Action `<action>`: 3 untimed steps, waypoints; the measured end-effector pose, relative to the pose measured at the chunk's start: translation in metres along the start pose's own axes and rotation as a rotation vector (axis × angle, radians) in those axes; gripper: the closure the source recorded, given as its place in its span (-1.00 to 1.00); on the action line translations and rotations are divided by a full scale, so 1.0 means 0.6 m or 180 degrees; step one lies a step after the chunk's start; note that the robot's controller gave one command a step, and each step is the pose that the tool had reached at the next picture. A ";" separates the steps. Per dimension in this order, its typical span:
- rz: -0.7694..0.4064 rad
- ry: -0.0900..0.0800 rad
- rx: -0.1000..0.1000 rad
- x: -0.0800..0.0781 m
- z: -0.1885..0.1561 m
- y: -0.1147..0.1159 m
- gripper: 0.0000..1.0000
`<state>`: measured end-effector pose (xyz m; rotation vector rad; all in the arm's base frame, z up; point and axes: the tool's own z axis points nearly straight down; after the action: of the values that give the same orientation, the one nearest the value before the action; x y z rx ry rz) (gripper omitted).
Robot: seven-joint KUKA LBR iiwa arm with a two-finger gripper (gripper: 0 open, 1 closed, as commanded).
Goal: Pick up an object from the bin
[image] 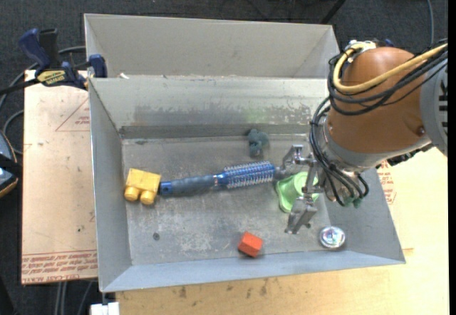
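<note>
My gripper [297, 189] is low at the right side of the bin and stands open. One metal finger [293, 158] points toward the back, the other [301, 218] toward the front. A bright green translucent thing [286, 192] lies on the floor between them, partly covered by the gripper, and I cannot tell whether the fingers touch it. A blue hairbrush [217, 179] stretches leftward from the gripper, its bristle head nearest to it. A small round silver thing [332, 237] rests at the front right, just past the front finger.
A yellow block [141, 186] lies at the brush handle's left end. A red cube [249, 244] sits near the front wall, and a small grey-blue lump [256, 139] near the back wall. The arm's orange cover and cables overhang the right wall.
</note>
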<state>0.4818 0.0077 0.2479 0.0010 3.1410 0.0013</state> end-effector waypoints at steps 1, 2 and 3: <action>0.0092 0.0009 -0.0006 -0.123 0.159 0.086 -1.00; -0.0266 -0.0011 -0.0014 -0.215 0.292 0.032 -1.00; -0.0271 -0.0033 -0.0008 -0.218 0.283 0.032 1.00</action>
<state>0.6127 0.0270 0.0783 -0.1324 3.1277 0.0050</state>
